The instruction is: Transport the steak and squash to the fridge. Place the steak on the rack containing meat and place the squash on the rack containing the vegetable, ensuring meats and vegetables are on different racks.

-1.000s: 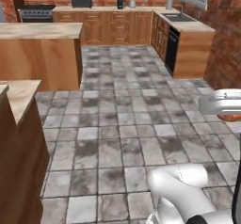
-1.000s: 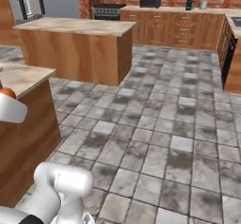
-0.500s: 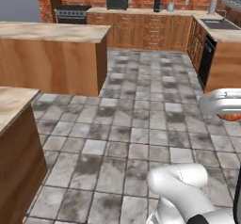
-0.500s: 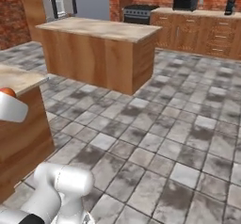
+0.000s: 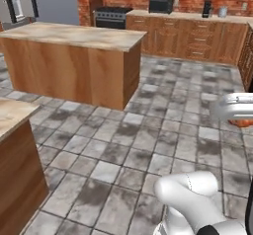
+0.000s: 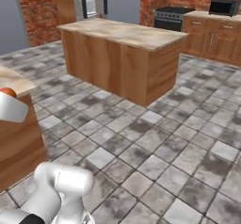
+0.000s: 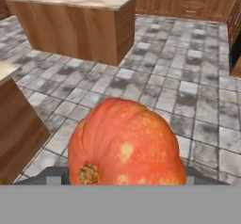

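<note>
Gripping squash [image 7: 126,145] over tiles

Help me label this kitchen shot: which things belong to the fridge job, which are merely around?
Job:
- round orange squash with a brown stem, held in the tool
- tall grey fridge, far back

Merely around:
- wooden island with a beige stone top
- black oven range
- black microwave
</note>
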You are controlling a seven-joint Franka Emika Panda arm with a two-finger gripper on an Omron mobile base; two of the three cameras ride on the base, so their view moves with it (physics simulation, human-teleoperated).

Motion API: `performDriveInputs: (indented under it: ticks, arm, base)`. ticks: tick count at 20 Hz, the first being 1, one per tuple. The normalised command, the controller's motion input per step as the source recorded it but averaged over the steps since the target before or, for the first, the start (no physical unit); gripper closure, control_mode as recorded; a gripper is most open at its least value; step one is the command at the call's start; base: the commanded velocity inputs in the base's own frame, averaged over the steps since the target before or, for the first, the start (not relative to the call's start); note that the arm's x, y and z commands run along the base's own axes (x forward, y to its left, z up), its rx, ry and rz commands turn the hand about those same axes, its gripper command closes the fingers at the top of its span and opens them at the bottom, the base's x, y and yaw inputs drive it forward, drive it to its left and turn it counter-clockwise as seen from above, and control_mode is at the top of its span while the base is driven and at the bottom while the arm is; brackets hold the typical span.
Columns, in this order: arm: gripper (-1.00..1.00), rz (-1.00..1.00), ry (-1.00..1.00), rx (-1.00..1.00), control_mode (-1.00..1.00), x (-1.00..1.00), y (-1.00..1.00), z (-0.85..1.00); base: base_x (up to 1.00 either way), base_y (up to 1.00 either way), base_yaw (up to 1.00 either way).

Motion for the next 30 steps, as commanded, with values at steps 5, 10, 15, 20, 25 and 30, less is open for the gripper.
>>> performDriveInputs:
  ticks: [5, 10, 15, 20, 25, 30]
  arm:
    - [1.00, 0.00, 0.00, 0.00, 1.00, 0.00, 0.00, 0.00]
    - [1.00, 0.00, 0.00, 0.00, 1.00, 0.00, 0.00, 0.00]
    - [1.00, 0.00, 0.00, 0.00, 1.00, 0.00, 0.00, 0.00]
    - [1.00, 0.00, 0.00, 0.00, 1.00, 0.00, 0.00, 0.00]
    - [1.00, 0.00, 0.00, 0.00, 1.00, 0.00, 0.00, 0.00]
    - [1.00, 0.00, 0.00, 0.00, 1.00, 0.00, 0.00, 0.00]
  base:
    - [1.00, -0.86, 0.39]
    - [1.00, -1.00, 0.22]
    - [1.00, -1.00, 0.08]
    - [1.00, -1.00, 0.06]
    - [1.00, -1.00, 0.07]
    - [1.00, -1.00, 0.06]
